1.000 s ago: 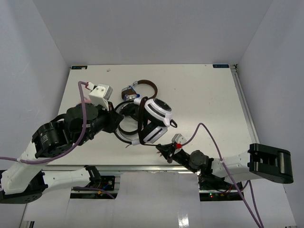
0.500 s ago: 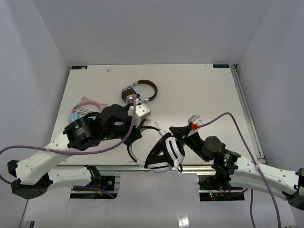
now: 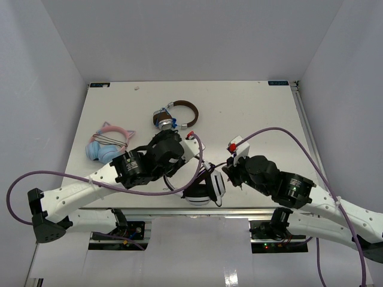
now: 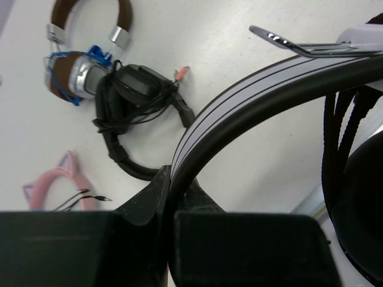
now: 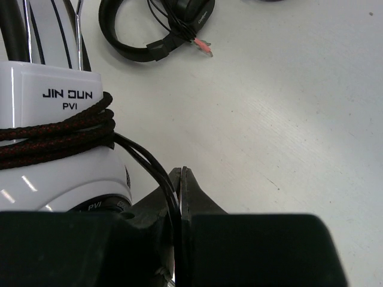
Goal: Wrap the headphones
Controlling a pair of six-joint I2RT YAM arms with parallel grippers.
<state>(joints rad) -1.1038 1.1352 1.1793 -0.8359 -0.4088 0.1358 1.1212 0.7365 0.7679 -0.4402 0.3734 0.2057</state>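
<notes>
The white headphones [image 3: 205, 190] hang between both grippers near the table's front edge. My left gripper [image 4: 170, 179] is shut on their white-and-black headband [image 4: 251, 89], which arcs up to the right in the left wrist view. In the right wrist view, a braided black-and-red cable [image 5: 60, 140] is wound in several turns around the white ear cup [image 5: 57, 101]. A thin black cable [image 5: 152, 167] runs down into my right gripper [image 5: 182, 179], which is shut on it. From above, my left gripper [image 3: 175, 158] and right gripper [image 3: 222, 171] stand close together over the headphones.
All-black headphones [image 4: 134, 89] lie just behind the left gripper, their plug [image 5: 203, 46] pointing right. Brown-banded silver headphones [image 3: 176, 113] lie further back. Pink-and-blue cat-ear headphones [image 3: 106, 142] lie at the left. The table's front edge [image 3: 179, 210] is right below the white headphones.
Both arms carried the white headphones from mid-table toward the front edge. The left arm swung right, uncovering the cat-ear headphones. The right arm moved a little to the right.
</notes>
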